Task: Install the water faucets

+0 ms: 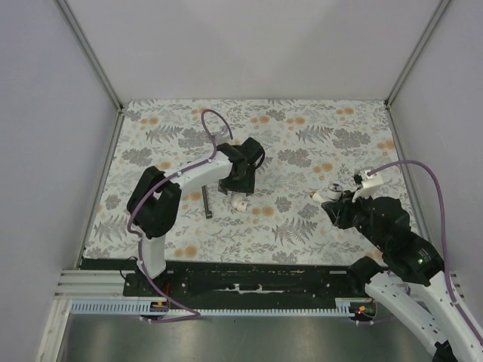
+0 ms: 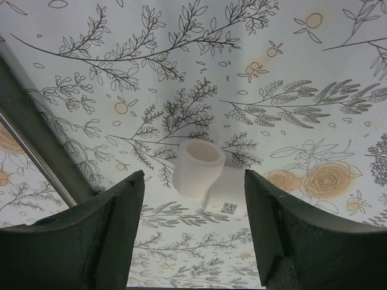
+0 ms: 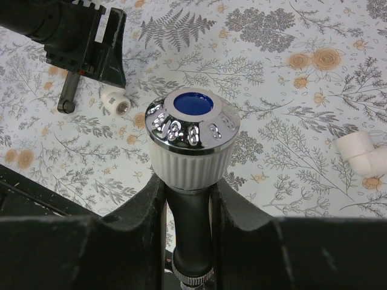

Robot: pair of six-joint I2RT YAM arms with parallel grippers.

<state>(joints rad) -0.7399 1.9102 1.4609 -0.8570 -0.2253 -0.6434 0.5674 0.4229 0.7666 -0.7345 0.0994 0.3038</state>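
Jaws of the left gripper [image 2: 193, 181] stand well apart, one dark finger at the lower left of its wrist view and one at the lower right, with nothing pinched. Between them and a little beyond, a white elbow piece [image 2: 199, 169] lies on the floral table cover [image 2: 290, 72] with one round end turned toward the camera; neither finger touches it. From above, that piece sits just below the gripper, left of centre in the frame, and a dark T-shaped tool [image 1: 205, 202] lies near it on the left.

The right gripper [image 3: 189, 202] is clamped on a tap [image 3: 192, 136], its fingers closed on the dark stem at the bottom centre of its wrist view (chrome cap with a blue disc, ribbed white collar under it). The tap rises out of the fingers toward the middle of that view. A second white elbow piece [image 3: 361, 152] lies on the cover at the right edge there, partly cut off. In the overhead view the held tap is right of centre, well apart from the first piece.
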